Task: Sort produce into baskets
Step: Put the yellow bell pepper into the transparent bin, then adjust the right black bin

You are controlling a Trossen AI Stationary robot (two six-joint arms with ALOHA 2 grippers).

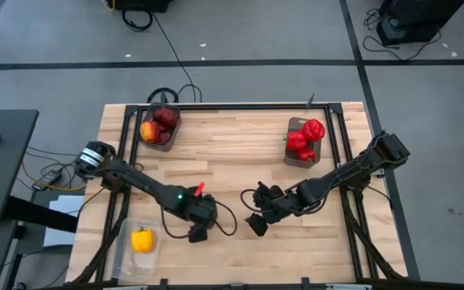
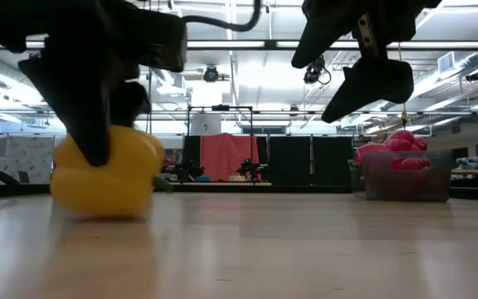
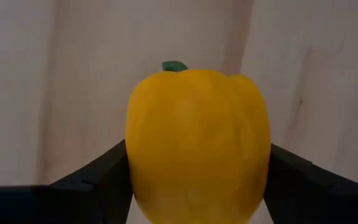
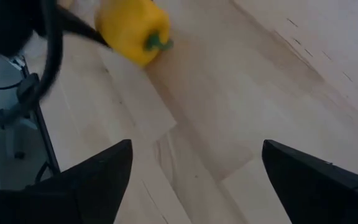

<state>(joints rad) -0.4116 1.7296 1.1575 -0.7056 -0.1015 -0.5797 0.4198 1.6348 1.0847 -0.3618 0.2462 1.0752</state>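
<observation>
At the near edge of the bench (image 1: 232,173), by the left corner, a clear tub (image 1: 135,250) holds one yellow pepper (image 1: 142,239). Just beyond it and toward the middle, the left gripper (image 1: 197,234) is down at the bench surface, its fingers (image 3: 98,177) closed against both sides of a second yellow pepper (image 3: 197,146), whose green stem points away from the wrist; in the low view this pepper (image 2: 106,170) sits on the wood under the dark gripper. Beside it, near the bench centre, the right gripper (image 1: 258,223) hangs above the surface with its fingers (image 4: 95,177) spread wide and nothing between them, the held yellow pepper (image 4: 131,29) lying ahead of it. Farther back, a dark tub (image 1: 304,142) near the right rear holds bright red peppers (image 1: 306,137), and another dark tub (image 1: 159,127) near the left rear holds maroon pieces (image 1: 166,119) with one orange-yellow piece (image 1: 149,130).
</observation>
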